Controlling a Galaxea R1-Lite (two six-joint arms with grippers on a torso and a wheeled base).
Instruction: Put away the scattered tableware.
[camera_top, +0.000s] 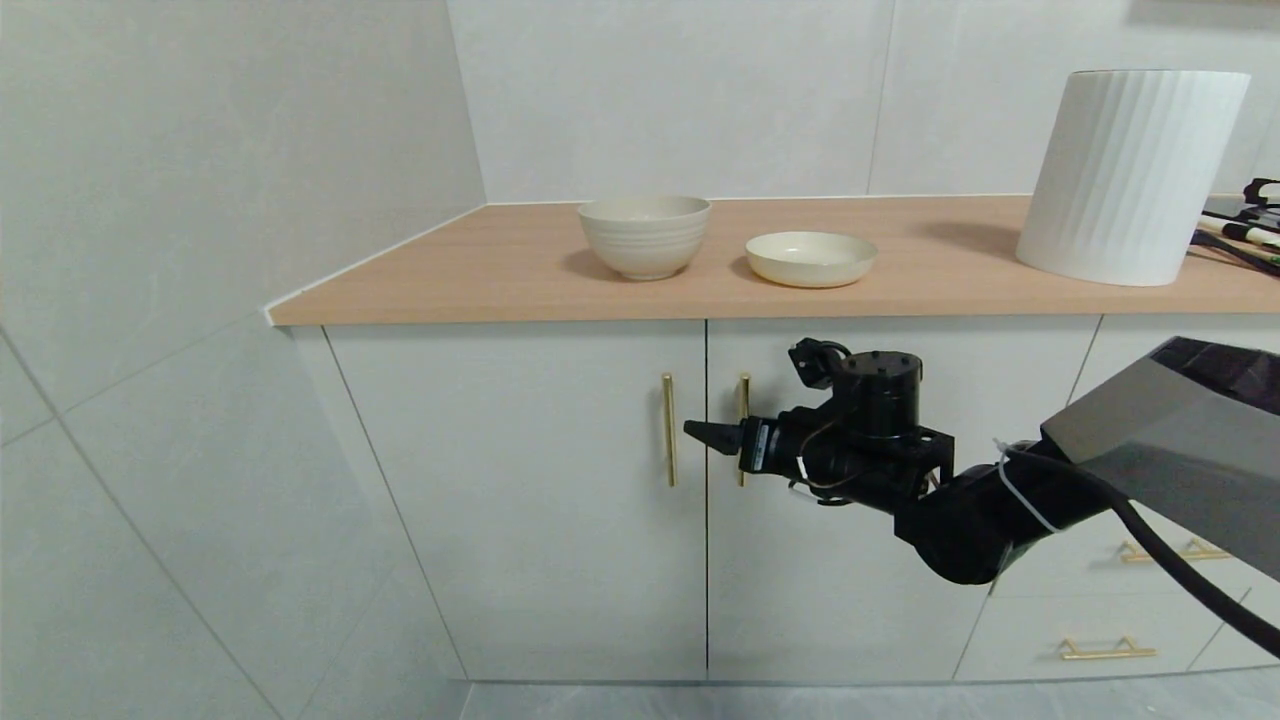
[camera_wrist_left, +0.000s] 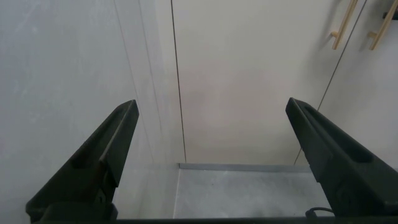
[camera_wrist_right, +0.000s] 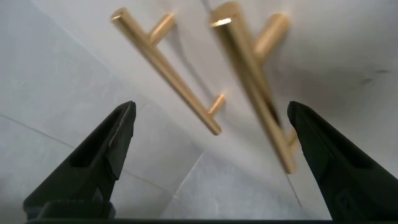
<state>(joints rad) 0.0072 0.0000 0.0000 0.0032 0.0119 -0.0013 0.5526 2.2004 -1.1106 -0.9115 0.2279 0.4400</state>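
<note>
Wood-grain countertop carries the tableware: a cream ribbed bowl sits upright with its mouth facing up, and just beside it, toward my right, a shallow cream dish lies flat, also mouth up. Both are round, they stand apart without touching, and they sit near the middle of the counter's depth. Farther right on the same surface stands a tall white ribbed container, with some dark utensils behind it at the edge, too cut off for me to identify. Below the counter are two pale cabinet doors, each with a slim brass handle; the left handle and the right handle both run vertically on either side of the centre seam. My right gripper is level with those handles and points at them from the right, close in front of the door; its fingers are spread wide and grasp nothing. My left gripper is likewise spread and holds nothing, facing the lower cabinet front and a strip of grey floor. Drawers with horizontal brass pulls sit lower right. Pale tiled wall closes the corner on the left.
</note>
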